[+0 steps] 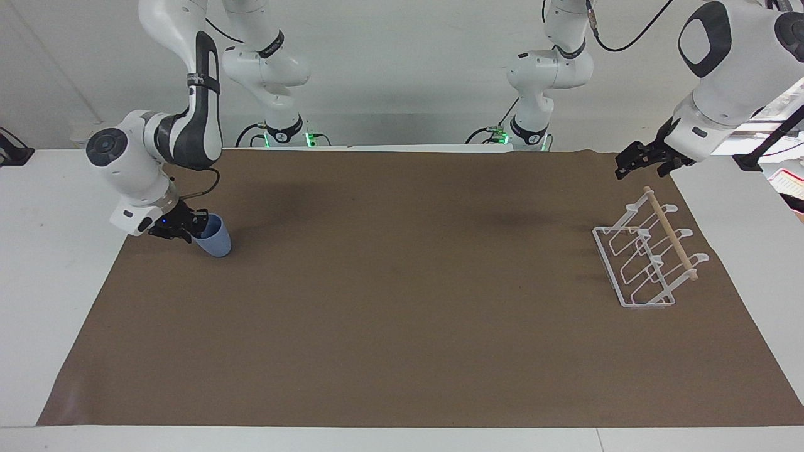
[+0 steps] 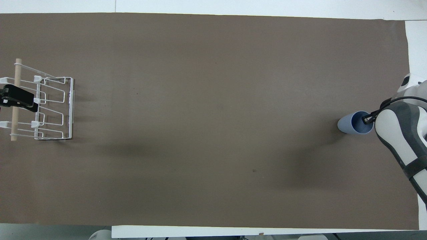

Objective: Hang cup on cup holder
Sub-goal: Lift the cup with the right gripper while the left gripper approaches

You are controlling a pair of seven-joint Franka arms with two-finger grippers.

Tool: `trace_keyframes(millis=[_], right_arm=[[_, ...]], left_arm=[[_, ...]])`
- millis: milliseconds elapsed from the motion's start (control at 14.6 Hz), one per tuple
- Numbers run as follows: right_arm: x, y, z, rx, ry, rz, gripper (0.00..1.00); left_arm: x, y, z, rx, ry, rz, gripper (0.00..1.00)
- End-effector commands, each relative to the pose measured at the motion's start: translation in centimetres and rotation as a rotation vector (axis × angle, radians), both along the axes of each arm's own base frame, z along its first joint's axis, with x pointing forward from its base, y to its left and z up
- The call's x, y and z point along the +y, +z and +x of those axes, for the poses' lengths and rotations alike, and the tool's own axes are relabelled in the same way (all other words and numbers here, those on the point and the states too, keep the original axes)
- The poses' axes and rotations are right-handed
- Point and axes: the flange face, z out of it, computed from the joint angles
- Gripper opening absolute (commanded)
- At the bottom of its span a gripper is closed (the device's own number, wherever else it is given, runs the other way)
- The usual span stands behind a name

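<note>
Much of the right gripper (image 1: 196, 225) is hard to read: in the facing view its dark fingers sit at the rim of the light blue cup (image 1: 213, 237), one fingertip apparently dipping inside the mouth and the rest hidden against the cup wall, and in the overhead view only a dark tip shows inside the cup (image 2: 353, 122) while the right arm's white and grey shell covers everything else of the right gripper (image 2: 367, 119). Whether those fingers are clamped on the rim or merely straddling it cannot be told. The cup stands on the brown paper mat (image 1: 402, 301) at the right arm's end of the table, mouth up. At the left arm's end stands the white wire cup holder (image 1: 647, 263), its looped prongs slanting up to a light wooden dowel (image 1: 671, 233); its prongs carry nothing. The left gripper (image 1: 631, 164) hangs in the air above the mat, close to the upper end of the dowel without touching it; in the overhead view the left gripper (image 2: 18, 99) is cut off by the picture's edge and overlaps the dowel (image 2: 15, 100) and part of the cup holder (image 2: 55, 110), hiding a short stretch of them. Its fingers are wide apart. The wide middle of the mat (image 2: 206, 116) lies between cup and rack, which are well apart.
</note>
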Motion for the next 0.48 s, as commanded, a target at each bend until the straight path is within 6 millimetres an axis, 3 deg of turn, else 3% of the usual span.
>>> trace_keyframes(millis=[0, 68, 205, 411], right_arm=[[-0.1, 0.0, -0.1, 0.001, 0.02, 0.014, 0.0], [-0.3, 0.9, 0.5, 0.018, 0.031, 0.015, 0.0], [0.1, 4.6, 1.8, 0.066, 0.101, 0.051, 0.0], [5.4, 9.2, 2.6, 0.051, 0.052, 0.346, 0.0]], left_arm=[[-0.5, 0.0, -1.1, 0.002, 0.082, 0.035, 1.0], [-1.0, 0.0, -1.1, 0.0, 0.129, 0.044, 1.0], [-3.1, -0.1, -1.3, 0.001, 0.225, 0.065, 1.0], [-6.8, 0.0, -1.9, 0.018, 0.423, 0.064, 1.0]])
